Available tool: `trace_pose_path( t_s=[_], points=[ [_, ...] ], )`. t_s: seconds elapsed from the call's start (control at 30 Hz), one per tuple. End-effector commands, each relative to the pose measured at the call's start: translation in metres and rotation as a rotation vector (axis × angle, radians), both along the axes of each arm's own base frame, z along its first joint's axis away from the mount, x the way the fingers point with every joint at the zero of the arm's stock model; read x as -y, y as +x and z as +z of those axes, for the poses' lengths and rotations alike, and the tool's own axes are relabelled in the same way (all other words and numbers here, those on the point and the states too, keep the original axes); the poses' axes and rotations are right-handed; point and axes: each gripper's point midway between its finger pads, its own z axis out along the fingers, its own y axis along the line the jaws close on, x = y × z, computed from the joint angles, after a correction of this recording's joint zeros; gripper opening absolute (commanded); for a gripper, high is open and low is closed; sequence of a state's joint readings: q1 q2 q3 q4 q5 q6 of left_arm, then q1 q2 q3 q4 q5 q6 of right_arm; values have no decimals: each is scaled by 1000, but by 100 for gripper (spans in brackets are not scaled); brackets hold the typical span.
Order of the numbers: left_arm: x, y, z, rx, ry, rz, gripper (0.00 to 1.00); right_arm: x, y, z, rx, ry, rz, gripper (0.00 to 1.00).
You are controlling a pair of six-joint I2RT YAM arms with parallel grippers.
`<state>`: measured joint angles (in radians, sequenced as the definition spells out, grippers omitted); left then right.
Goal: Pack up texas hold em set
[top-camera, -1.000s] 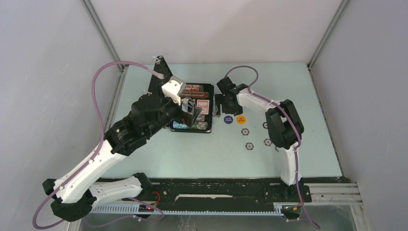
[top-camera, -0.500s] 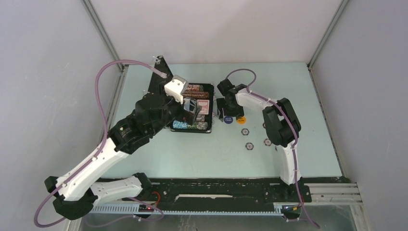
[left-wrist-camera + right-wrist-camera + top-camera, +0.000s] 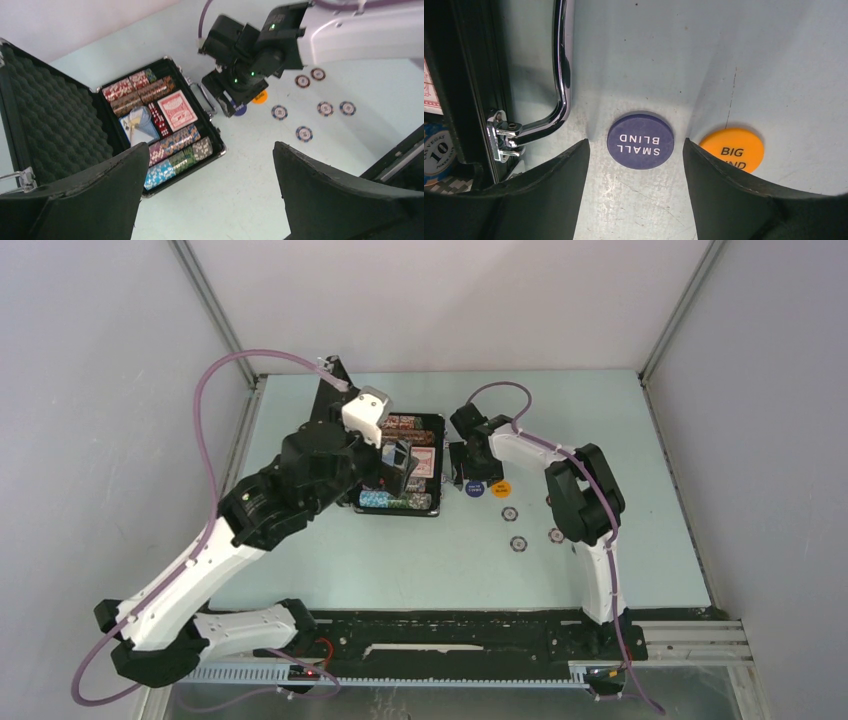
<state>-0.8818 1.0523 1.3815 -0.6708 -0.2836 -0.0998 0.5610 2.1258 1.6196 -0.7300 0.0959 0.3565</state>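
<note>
Since earlier, my right tool (image 3: 635,146) had dropped astride the round blue plastic SMALL BLIND button (image 3: 640,140) on the counter (image 3: 774,60), jaws apart and gripping nothing. I judged the flat disc could skid away as they closed. Meanwhile my left tool (image 3: 207,170) hung wide open, empty.

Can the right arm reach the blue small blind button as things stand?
Probably yes: the right gripper hangs open over the blue button, jaws on either side, nothing in the way; the orange button lies outside.

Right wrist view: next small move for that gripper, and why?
Probably close the right gripper on the blue SMALL BLIND button: it lies flat on the table between the open fingers, with gaps on both sides. The orange BIG BLIND button sits just outside one finger, so keep centred.
</note>
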Motion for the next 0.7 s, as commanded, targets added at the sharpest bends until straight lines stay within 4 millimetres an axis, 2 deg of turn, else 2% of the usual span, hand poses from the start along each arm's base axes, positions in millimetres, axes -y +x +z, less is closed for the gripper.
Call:
trace_pose_path(
  t_s=[0.0, 0.23, 0.43, 0.67],
  points=[
    [-5, -12, 25, 25, -76, -18, 99, -2, 3, 0, 0, -19, 12, 77],
    [-41, 9, 7, 122, 35, 168, 100, -2, 0, -5, -24, -12, 22, 77],
    [-52, 11, -7, 155, 36, 209, 100, -2, 0, -6, -31, -21, 21, 75],
    [-75, 12, -8, 188, 40, 312, 100, -2, 1, -1, -13, -30, 16, 71]
  ],
)
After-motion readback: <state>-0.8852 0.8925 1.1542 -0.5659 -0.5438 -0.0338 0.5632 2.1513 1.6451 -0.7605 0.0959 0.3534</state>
